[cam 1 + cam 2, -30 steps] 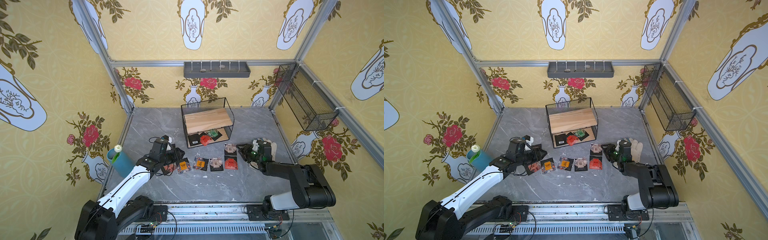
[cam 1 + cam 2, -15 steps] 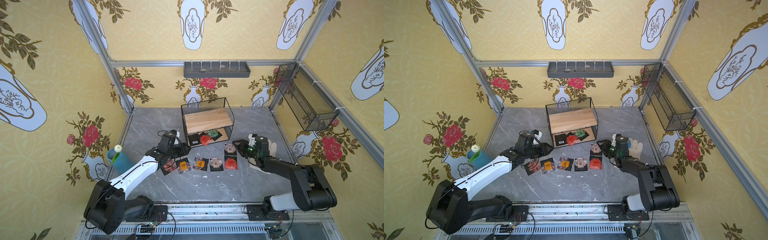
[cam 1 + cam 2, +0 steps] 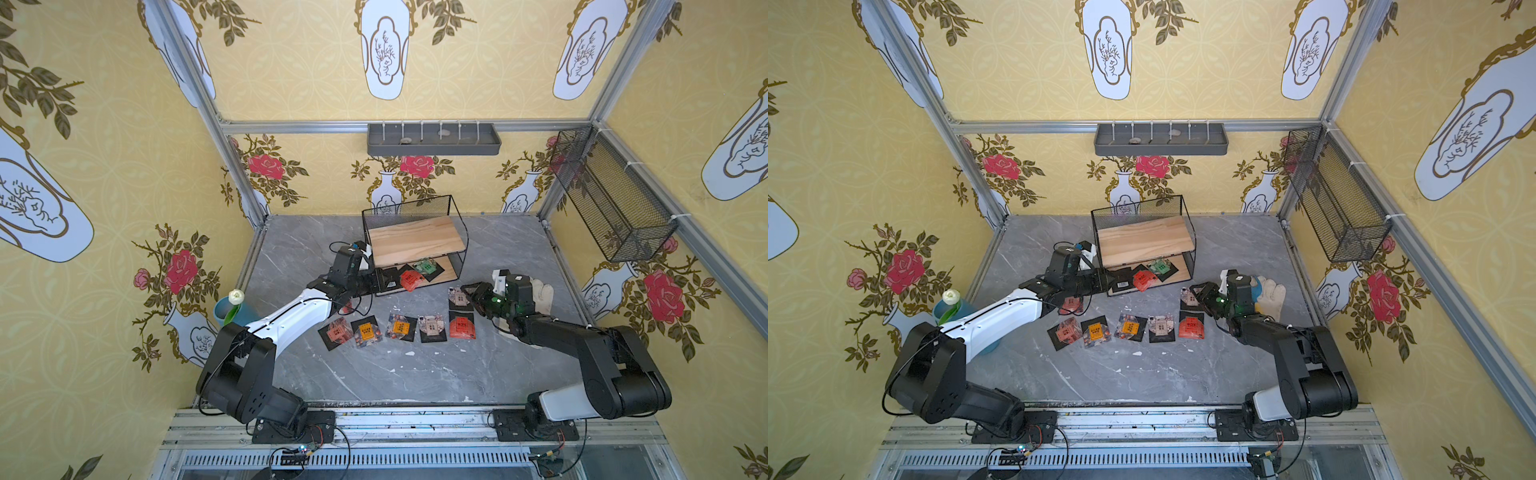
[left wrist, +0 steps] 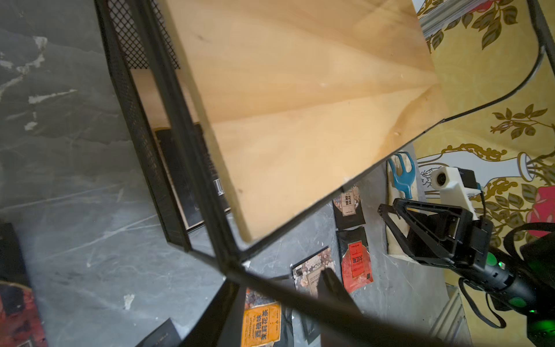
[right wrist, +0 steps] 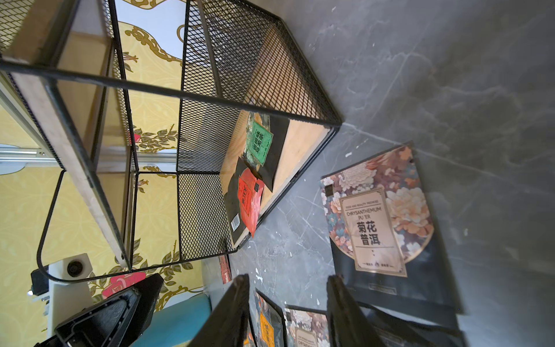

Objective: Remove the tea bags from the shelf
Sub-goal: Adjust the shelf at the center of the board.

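The shelf [image 3: 415, 241] [image 3: 1144, 239] stands at the back centre, its upper board bare. On its lower board lie a green tea bag [image 3: 424, 265] [image 5: 260, 141], a red one [image 3: 410, 279] [image 5: 247, 198] and a black one with a barcode [image 3: 388, 277] [image 5: 235, 222]. My left gripper [image 3: 376, 281] [image 4: 282, 275] is at the shelf's left front corner beside the black bag, its fingers apart with the shelf's black frame bar between them. My right gripper [image 3: 464, 288] [image 5: 288, 279] hangs open, low over the table beside a beige tea bag [image 3: 459, 297] [image 5: 378, 216]. Several more tea bags [image 3: 401, 327] lie in a row in front.
A blue cup with a white flower [image 3: 232, 309] stands by the left wall. A white glove [image 3: 540, 293] lies behind my right gripper. A grey wall tray [image 3: 432, 139] and a long black mesh basket [image 3: 611, 199] hang on the walls.
My left arm has swung from the row of tea bags on the table up to the shelf's left front corner, and its jaws have narrowed. The right gripper has crept slightly forward.
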Robot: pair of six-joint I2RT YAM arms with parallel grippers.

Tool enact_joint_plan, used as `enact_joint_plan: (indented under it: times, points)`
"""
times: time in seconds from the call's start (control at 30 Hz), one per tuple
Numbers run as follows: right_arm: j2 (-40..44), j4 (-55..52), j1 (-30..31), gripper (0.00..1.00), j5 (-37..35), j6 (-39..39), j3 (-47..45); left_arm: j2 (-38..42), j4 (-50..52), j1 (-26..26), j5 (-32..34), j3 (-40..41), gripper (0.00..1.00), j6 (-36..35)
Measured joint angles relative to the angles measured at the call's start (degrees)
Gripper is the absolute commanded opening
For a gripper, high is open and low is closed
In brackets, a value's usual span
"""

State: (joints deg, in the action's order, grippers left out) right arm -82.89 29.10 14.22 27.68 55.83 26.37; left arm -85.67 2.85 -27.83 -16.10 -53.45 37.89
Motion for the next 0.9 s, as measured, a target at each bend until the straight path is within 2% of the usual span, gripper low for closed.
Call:
enact_joint_plan:
  times: [0.4, 0.9]
  points:
    - [-2.21, 1.16, 0.83, 0.45, 0.09, -0.44, 0.28, -3.69, 2.45, 2.1, 2.19, -4.74, 0.41, -5.09]
    - [-9.49, 0.66, 8.74, 0.45, 0.2, -5.73, 7.87, -6.99, 2.36, 7.1, 3.15, -7.02, 0.4, -8.15]
